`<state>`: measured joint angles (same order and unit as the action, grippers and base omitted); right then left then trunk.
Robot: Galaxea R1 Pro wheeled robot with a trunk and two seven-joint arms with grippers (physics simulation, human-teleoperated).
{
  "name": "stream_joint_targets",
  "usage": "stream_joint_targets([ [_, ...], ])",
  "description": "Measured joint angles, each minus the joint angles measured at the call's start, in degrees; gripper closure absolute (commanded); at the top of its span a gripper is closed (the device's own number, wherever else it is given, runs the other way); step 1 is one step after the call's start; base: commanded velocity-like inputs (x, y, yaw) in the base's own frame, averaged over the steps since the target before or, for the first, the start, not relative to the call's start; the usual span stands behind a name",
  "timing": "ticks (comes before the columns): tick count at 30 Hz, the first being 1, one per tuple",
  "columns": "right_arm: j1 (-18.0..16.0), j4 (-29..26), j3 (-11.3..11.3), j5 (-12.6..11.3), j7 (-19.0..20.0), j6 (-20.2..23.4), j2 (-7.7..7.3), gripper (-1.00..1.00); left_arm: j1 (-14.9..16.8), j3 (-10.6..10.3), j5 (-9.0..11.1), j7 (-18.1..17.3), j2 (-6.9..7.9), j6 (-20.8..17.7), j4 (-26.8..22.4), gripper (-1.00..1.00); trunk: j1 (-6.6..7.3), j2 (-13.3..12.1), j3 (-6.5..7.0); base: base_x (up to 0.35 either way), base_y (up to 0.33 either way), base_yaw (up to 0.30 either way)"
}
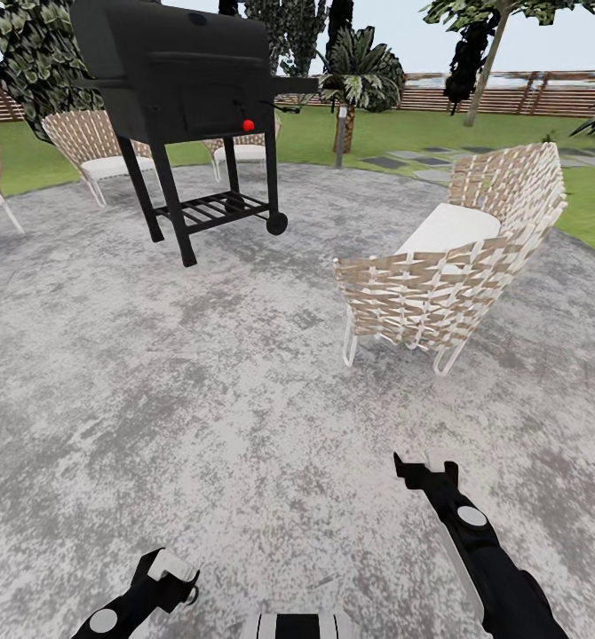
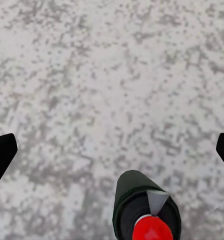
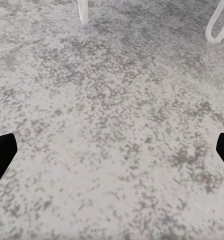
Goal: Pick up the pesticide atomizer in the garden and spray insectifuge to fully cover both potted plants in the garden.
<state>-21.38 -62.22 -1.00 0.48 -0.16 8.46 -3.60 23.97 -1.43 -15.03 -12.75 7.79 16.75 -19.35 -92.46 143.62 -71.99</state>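
Observation:
The pesticide atomizer (image 2: 146, 210), a dark green bottle with a red nozzle top, is seen from above close to the left wrist camera, over grey paving. My left gripper (image 2: 112, 150) is open, with its black fingers far apart on either side of the bottle and not touching it. In the head view the left gripper (image 1: 169, 575) hangs low at the bottom left. My right gripper (image 1: 419, 466) (image 3: 112, 150) is open over bare paving, holding nothing. The potted plants are out of view. The garden lawn (image 1: 333, 133) and wooden fence (image 1: 511, 98) lie beyond the patio.
A black grill (image 1: 182, 80) on legs stands ahead to the left. A wicker chair (image 1: 457, 266) with a white cushion stands ahead to the right, and its legs (image 3: 82, 12) show in the right wrist view. More wicker chairs (image 1: 93, 146) line the far patio edge. Stepping stones (image 1: 404, 160) cross the lawn.

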Motion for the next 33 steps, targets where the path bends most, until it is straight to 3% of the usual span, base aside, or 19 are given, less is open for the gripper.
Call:
stream_joint_targets([
  [19,0.00,-0.26,0.03,0.00,0.00,0.00,0.09,-1.00,0.00,0.07,0.00,0.00,0.05,0.00,0.00,-1.00,0.00,0.00,0.00,-0.002,0.000,0.000],
  [33,0.02,-0.26,0.03,0.00,0.00,0.00,0.08,-1.00,0.00,0.00,0.03,0.00,0.09,-0.02,-0.01,-1.00,0.00,0.00,0.00,-0.117,0.000,0.000],
])
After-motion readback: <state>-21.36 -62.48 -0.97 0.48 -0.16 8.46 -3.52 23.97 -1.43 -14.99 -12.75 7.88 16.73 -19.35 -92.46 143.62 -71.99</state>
